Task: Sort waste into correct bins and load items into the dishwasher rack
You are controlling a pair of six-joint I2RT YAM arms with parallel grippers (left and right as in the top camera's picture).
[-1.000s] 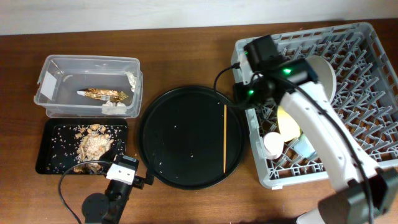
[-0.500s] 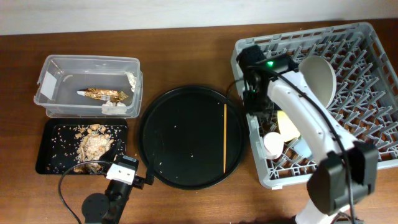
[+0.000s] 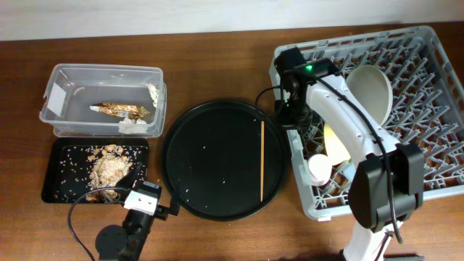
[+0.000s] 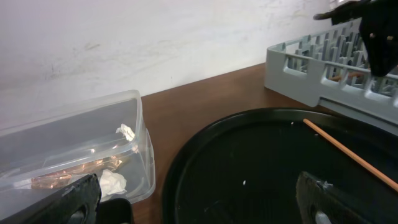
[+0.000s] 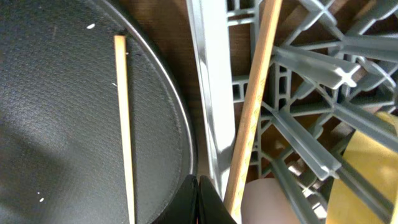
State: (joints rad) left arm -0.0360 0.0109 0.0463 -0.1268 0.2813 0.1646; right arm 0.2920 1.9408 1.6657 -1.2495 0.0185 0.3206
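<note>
At the near edge of the table (image 3: 217, 65), the left pincer (image 4: 199, 205) is spread wide. One finger shows at each lower corner of its wrist view, and nothing lies between them. It points over the round black tray (image 3: 210, 167).

Just beyond it on the left lies the shallow black tray (image 3: 54, 190), which holds the food scraps (image 3: 109, 172) with loose rice grains scattered around them. The round black tray sits in the middle of the table. One chopstick (image 3: 262, 161) lies flat on its right part, running near to far.

The grey dishwasher rack (image 3: 435, 109) stands just beside the tray's right rim. In its near left corner are the pink cup (image 3: 319, 169) and the blue cup (image 3: 345, 171) close together, with the yellow bowl (image 3: 335, 141) leaning just behind them.

Farther back on the left is the clear tub (image 3: 65, 80), touching the far edge of the shallow black tray. It contains the foil wrapper (image 3: 123, 110) and tissue pieces (image 3: 130, 125).

The right pincer (image 5: 199, 199) hangs over the rack's left wall. Its two dark fingers are drawn together, with only a thin seam between them. A second chopstick (image 5: 252, 112) slants through the rack's grid right beside those fingers, not between them. Whether it touches them cannot be told.

Behind the arm, the white plate (image 3: 370, 83) stands tilted among the pegs. A pale wall (image 4: 155, 37) rises at the far side of the table.
</note>
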